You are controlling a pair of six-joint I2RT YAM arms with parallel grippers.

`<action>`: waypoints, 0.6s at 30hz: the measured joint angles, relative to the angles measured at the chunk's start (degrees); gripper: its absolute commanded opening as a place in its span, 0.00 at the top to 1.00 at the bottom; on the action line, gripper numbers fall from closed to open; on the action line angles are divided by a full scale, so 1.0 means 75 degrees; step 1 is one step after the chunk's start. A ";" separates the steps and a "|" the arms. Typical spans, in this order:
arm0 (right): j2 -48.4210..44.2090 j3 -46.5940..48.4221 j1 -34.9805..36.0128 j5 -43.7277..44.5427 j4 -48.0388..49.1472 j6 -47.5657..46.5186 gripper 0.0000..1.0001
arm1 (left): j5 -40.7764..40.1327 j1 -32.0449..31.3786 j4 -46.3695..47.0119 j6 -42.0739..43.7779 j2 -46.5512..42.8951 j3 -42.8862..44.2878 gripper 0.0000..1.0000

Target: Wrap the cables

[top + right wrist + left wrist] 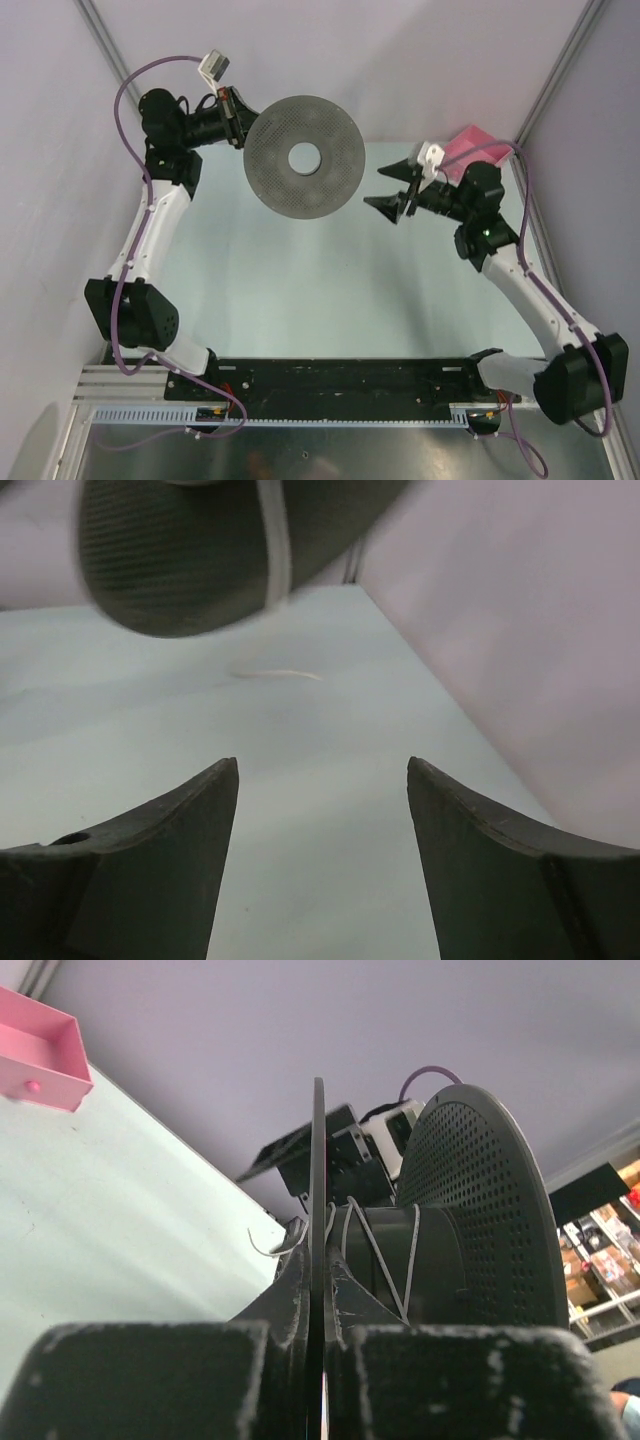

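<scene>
A dark grey perforated spool point(330, 185) hangs in the air above the table's far side. My left gripper point(243, 122) is shut on the rim of one flange point(318, 1160), which stands edge-on between the closed jaws of the gripper point(320, 1260). The cable point(382, 1255), a thin whitish wire, crosses the spool's hub in a few turns, and its loose end point(268, 1251) curls out to the left. My right gripper point(375, 188) is open just right of the spool, nothing between its fingers point(322, 765). In the right wrist view the spool point(180, 550) shows blurred above, with a whitish strand point(275, 674) below it.
A pink tray point(470, 145) sits at the table's far right corner, behind my right wrist, and also shows in the left wrist view point(40, 1050). Pale walls and metal frame posts point(110, 45) close in the table on both sides.
</scene>
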 measured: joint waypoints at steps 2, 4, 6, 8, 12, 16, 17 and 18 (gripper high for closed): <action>-0.0440 -0.0338 0.0455 0.0160 0.0201 -0.0513 0.31 | 0.0192 0.0000 0.0105 -0.0061 0.0017 0.0082 1.00; -0.0743 -0.0589 0.0845 0.0286 0.0338 -0.1064 0.33 | 0.0332 -0.0003 0.0201 -0.0114 0.0017 0.0105 1.00; -0.0965 -0.0799 0.1189 0.0382 0.0504 -0.1687 0.35 | 0.0469 -0.0026 0.0259 -0.0178 0.0017 0.0111 1.00; -0.1040 -0.0906 0.1335 0.0449 0.0592 -0.2151 0.36 | 0.0577 -0.0032 0.0294 -0.0213 0.0020 0.0111 1.00; -0.1011 -0.0970 0.1411 0.0574 0.0752 -0.2658 0.38 | 0.0679 -0.0064 0.0321 -0.0236 0.0020 0.0111 1.00; -0.0901 -0.0973 0.1480 0.0615 0.0979 -0.2932 0.40 | 0.0743 -0.0117 0.0335 -0.0248 0.0020 0.0111 1.00; -0.0874 -0.0976 0.1504 0.0612 0.1011 -0.2975 0.42 | 0.0758 -0.0128 0.0341 -0.0251 0.0020 0.0111 1.00; -0.0836 -0.0976 0.1536 0.0612 0.1058 -0.3019 0.43 | 0.0775 -0.0134 0.0347 -0.0254 0.0020 0.0111 1.00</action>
